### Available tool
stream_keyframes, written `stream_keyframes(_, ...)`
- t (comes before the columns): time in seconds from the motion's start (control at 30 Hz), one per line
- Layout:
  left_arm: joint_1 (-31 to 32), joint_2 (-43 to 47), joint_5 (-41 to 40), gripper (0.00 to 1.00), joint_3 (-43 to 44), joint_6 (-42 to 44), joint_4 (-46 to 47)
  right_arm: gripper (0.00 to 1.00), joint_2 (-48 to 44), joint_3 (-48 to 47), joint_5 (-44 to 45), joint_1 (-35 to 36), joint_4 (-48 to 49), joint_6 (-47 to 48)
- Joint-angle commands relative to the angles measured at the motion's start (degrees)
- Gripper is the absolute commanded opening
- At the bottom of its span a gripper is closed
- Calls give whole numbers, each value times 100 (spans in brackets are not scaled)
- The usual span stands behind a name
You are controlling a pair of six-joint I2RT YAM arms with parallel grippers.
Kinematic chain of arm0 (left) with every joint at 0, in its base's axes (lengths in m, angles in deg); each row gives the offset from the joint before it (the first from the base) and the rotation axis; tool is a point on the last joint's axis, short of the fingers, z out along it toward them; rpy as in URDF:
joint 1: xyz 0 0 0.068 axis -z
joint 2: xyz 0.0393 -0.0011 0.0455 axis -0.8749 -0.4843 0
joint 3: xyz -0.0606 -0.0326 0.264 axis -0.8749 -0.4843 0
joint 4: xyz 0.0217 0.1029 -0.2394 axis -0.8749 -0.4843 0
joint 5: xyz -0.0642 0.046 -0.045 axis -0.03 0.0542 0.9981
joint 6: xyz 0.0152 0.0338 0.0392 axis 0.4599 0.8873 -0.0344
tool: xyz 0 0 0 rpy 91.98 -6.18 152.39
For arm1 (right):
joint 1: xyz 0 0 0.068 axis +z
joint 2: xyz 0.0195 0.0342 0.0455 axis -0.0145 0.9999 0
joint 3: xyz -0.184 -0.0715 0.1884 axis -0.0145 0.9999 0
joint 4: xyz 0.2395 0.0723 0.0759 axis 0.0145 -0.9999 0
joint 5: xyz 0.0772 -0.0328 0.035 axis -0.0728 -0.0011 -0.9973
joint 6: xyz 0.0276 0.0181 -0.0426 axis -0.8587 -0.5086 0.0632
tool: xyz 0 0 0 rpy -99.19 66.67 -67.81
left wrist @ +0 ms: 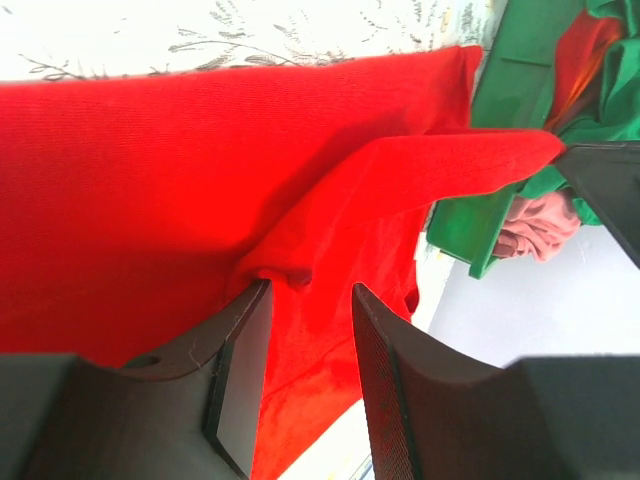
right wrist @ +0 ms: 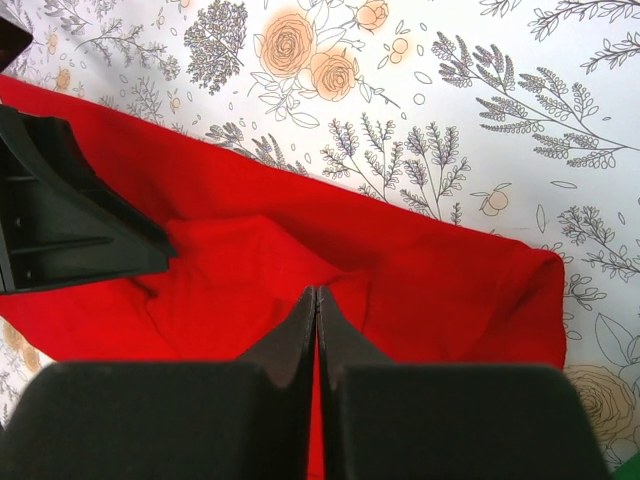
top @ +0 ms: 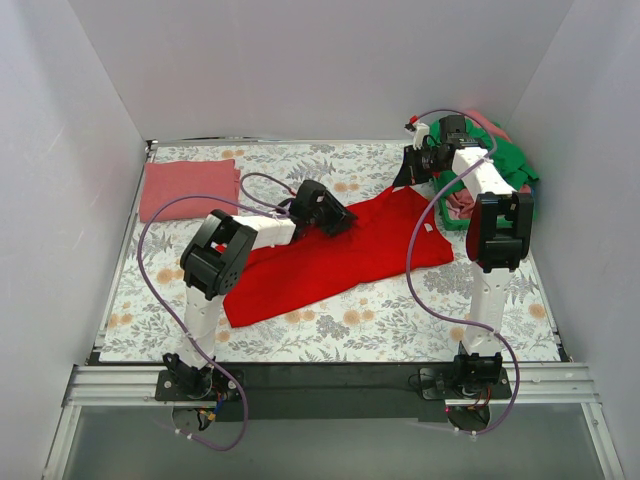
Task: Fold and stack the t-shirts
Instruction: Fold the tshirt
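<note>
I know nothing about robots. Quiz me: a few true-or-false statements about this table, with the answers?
1. The red t-shirt lies in the middle of the tablecloth. True.
2. The right gripper is wide open. False: its fingers are shut, pinching the red t-shirt.
3. A folded pink t-shirt lies at the far left corner. True.
4. The green t-shirt is folded on top of it. False: it is crumpled in a heap at the far right.
5. The left gripper has its fingers apart. True.
</note>
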Motion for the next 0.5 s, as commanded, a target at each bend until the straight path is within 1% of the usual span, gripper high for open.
stream_keyframes(0.0, 55, -11, -154, 36, 256, 0, 72, 1, 33, 51, -174, -21, 121, -56)
stream_keyframes(0.23, 90, -169, -198, 35, 371, -88, 2, 1, 42, 42, -182, -21, 129, -65)
stream_keyframes(0.3, 98, -222, -224, 33, 397, -131, -16, 1, 51, 42, -182, -21, 121, -65)
stream_keyframes(0.47, 134, -292, -338, 33, 423, -184, -95, 1, 33, 42, -182, -30, 138, -74)
